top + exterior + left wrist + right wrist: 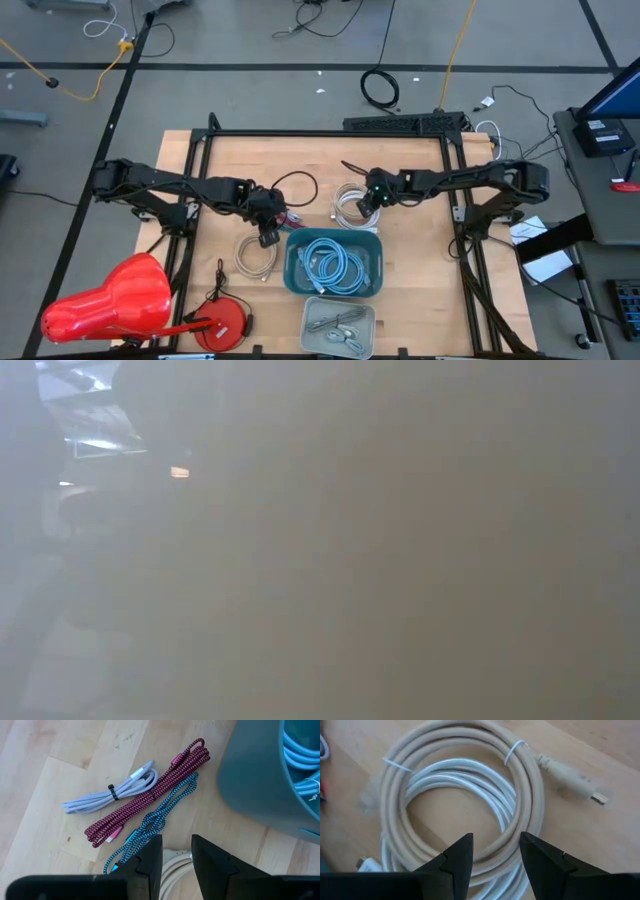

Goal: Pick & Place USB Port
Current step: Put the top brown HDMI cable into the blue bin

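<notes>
L gripper (176, 862): jaws parted narrowly, holding nothing, above a beige cable coil (256, 256), next to red braided cable (150, 795) and teal bin (335, 262). R gripper (496, 857): jaws parted, holding nothing, over coiled beige USB cable (465, 795) on table (420, 290).

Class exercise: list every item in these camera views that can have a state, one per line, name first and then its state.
Left end effector: open, holding nothing, above a coiled cable.
Right end effector: open, empty, over the beige cable coil.
Beige cable coil: coiled, tied, flat on the table.
Red braided cable: bundled, lying flat.
Blue braided cable: folded, loose.
White cable: bundled with a dark tie.
Teal bin: holds light blue cables.
Grey tray: holds small items.
</notes>
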